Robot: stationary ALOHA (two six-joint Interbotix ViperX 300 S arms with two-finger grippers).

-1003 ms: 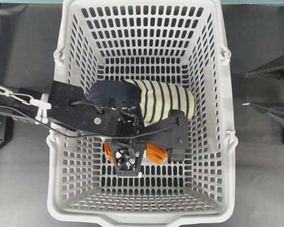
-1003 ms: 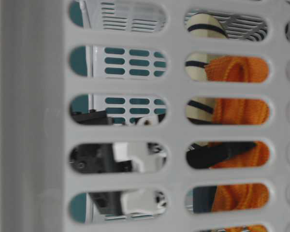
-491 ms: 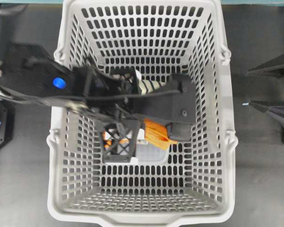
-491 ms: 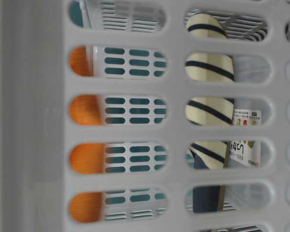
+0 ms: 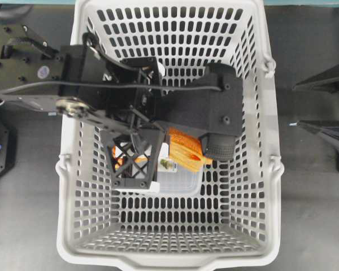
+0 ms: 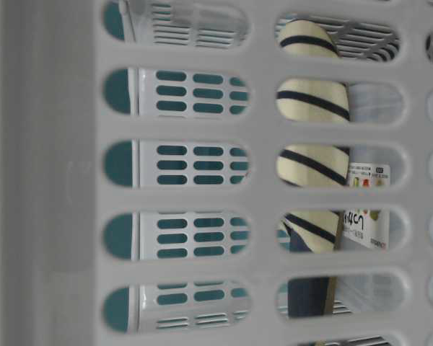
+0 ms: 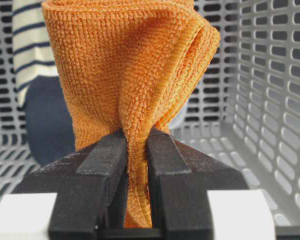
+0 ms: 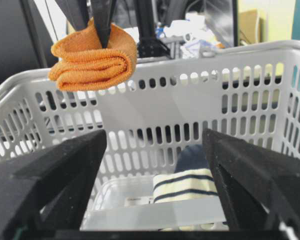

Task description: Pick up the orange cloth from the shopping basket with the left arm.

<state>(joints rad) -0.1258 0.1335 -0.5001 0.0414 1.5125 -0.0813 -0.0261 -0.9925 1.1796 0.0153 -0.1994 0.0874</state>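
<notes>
Orange fuzzy folded cloth [image 7: 125, 90] hangs pinched between the closed black fingers of the left tool [image 7: 136, 155], lifted above the rim of the light grey slotted plastic basket [image 8: 200, 80]. A navy-and-cream striped slipper [image 8: 182, 182] lies on the basket floor below. The right tool [image 8: 155, 190] is spread wide, holding nothing

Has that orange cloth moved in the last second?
Yes. The left pincer has lifted the orange cloth off the basket floor; it now hangs above the shopping basket rim, clear of the striped slipper.
</notes>
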